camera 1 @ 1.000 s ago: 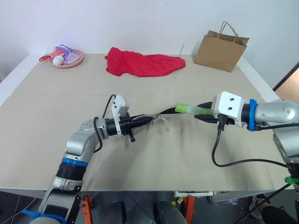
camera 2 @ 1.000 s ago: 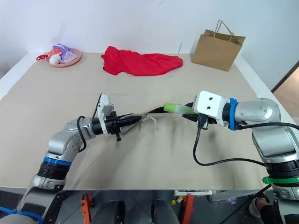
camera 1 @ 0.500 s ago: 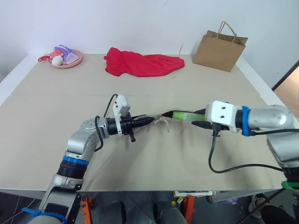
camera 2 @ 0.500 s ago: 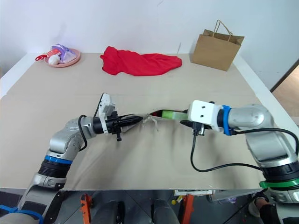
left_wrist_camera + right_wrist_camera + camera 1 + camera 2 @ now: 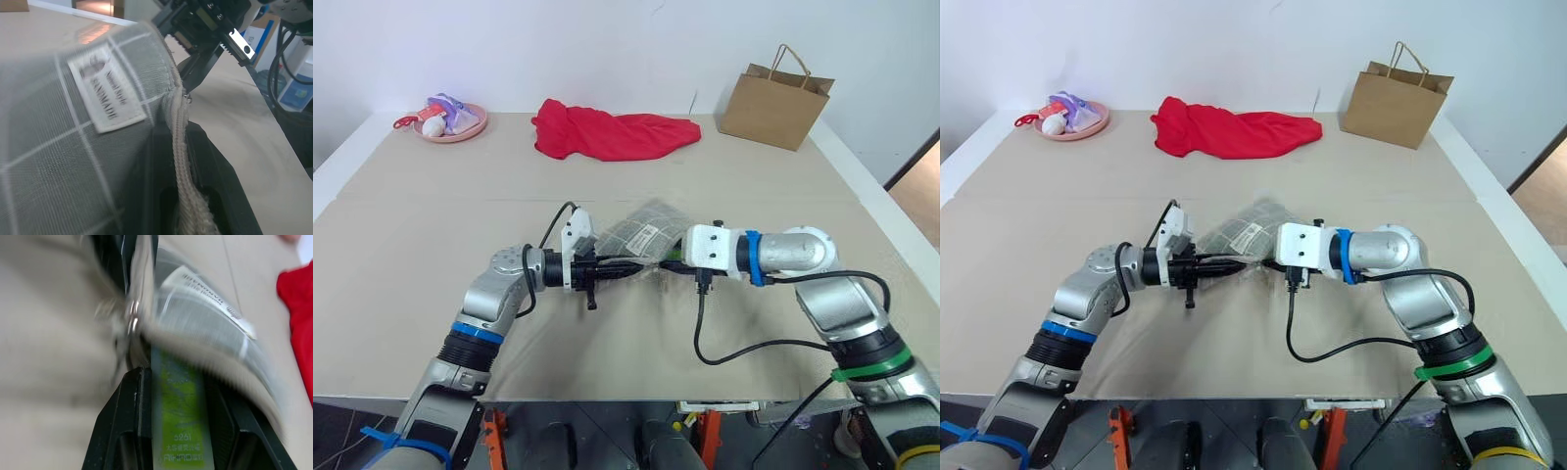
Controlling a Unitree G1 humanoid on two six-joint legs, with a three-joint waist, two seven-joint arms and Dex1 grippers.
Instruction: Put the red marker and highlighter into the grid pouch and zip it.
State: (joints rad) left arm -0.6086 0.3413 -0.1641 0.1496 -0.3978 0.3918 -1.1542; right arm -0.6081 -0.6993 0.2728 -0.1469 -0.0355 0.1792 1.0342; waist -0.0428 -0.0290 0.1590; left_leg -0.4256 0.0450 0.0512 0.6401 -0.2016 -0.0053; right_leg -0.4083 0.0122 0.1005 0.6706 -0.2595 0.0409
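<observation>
At far left a pink dish [image 5: 452, 124] sits at the back of the table [image 5: 401, 225], with a red cloth [image 5: 612, 132] further along. In the middle, the left gripper [image 5: 625, 267] is clenched on the zipper edge of the pouch [image 5: 641, 233], holding it up off the table with its mouth towards the right arm. The right gripper [image 5: 674, 259] meets it there, grasping the highlighter [image 5: 180, 431], whose tip is at or just inside the opening. At the far right stands a paper bag [image 5: 774, 96].

By my judgement, the task is midway: the highlighter is being inserted but not let go. The marker is not to be seen on the table; whether it is already inside, I cannot tell. Releasing the highlighter and zipping remain.
</observation>
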